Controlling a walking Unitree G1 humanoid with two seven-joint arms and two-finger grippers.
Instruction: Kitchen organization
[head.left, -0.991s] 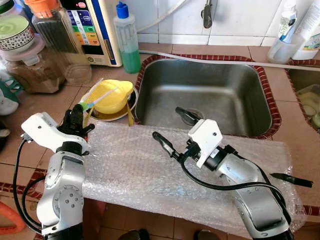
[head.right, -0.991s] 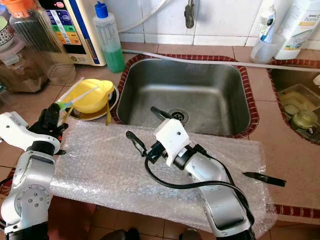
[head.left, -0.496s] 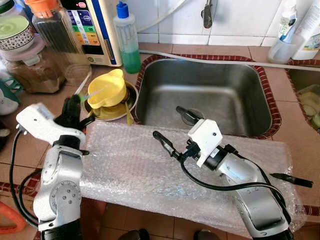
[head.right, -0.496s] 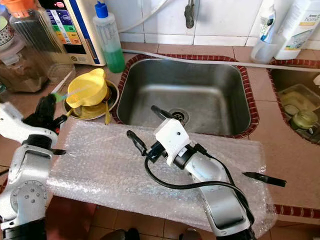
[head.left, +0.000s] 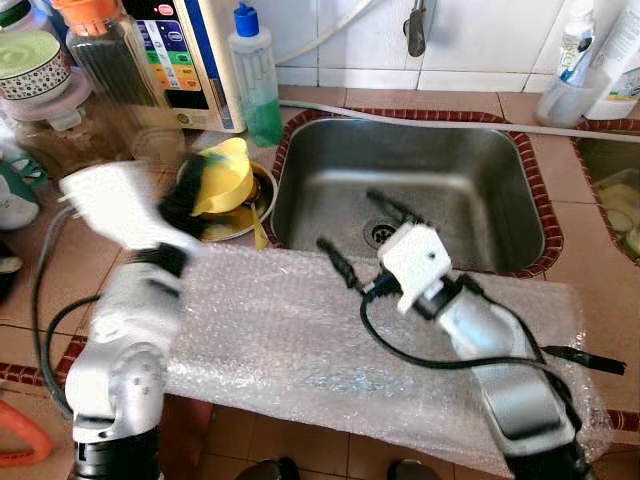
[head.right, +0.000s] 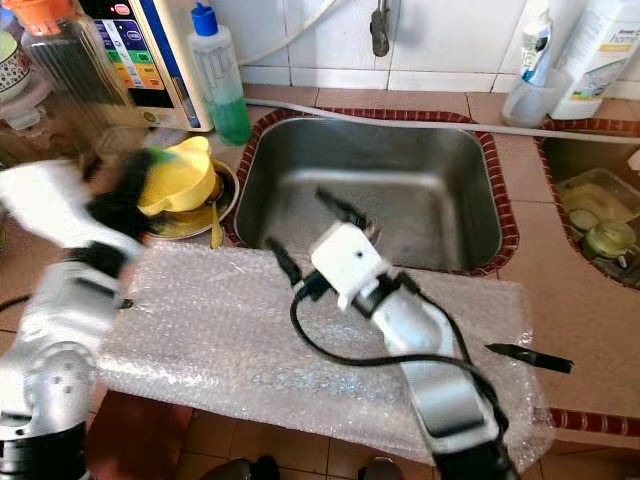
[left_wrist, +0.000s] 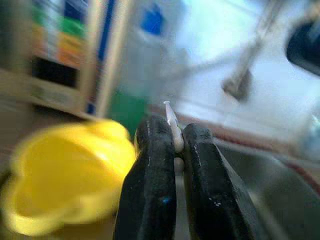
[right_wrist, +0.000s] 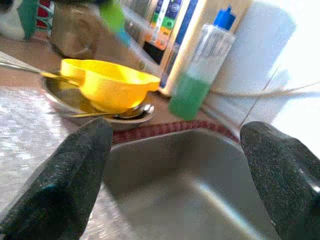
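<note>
From the left eye view, the left hand (head.left: 185, 200) is a blur beside the yellow bowl (head.left: 225, 180), which sits tilted on a metal plate (head.left: 240, 225) on the tiled surface (head.left: 60, 270) just left of the sink (head.left: 420, 190). The right hand (head.left: 365, 225) hangs with its fingers spread wide over the sink's near rim, above a sheet of bubble wrap (head.left: 300, 340) that covers the front of the surface. A black-handled tool (head.left: 590, 358) lies at the sheet's right end.

In the right eye view, a soap bottle (head.right: 220, 75) of green liquid stands behind the bowl, near a white appliance (head.right: 140, 60) and some jars.

The left wrist view shows the left hand's fingers (left_wrist: 150, 180) pressed narrow on a thin pale stick (left_wrist: 172, 125), with the yellow bowl just beyond them. What the stick is cannot be told for certain; its far end is out of sight.

The right wrist view looks between two wide-apart fingers (right_wrist: 65, 175) at the bowl, the plate with a spoon (right_wrist: 112, 114) lying on it, the soap bottle and the sink edge. This hand holds nothing.

The step in hand appears to be carrying the stick towards the bowl or the sink. It would go best done slowly, with the pinch kept firm and clear of the bowl's rim, since the tilted bowl could tip off the plate.
</note>
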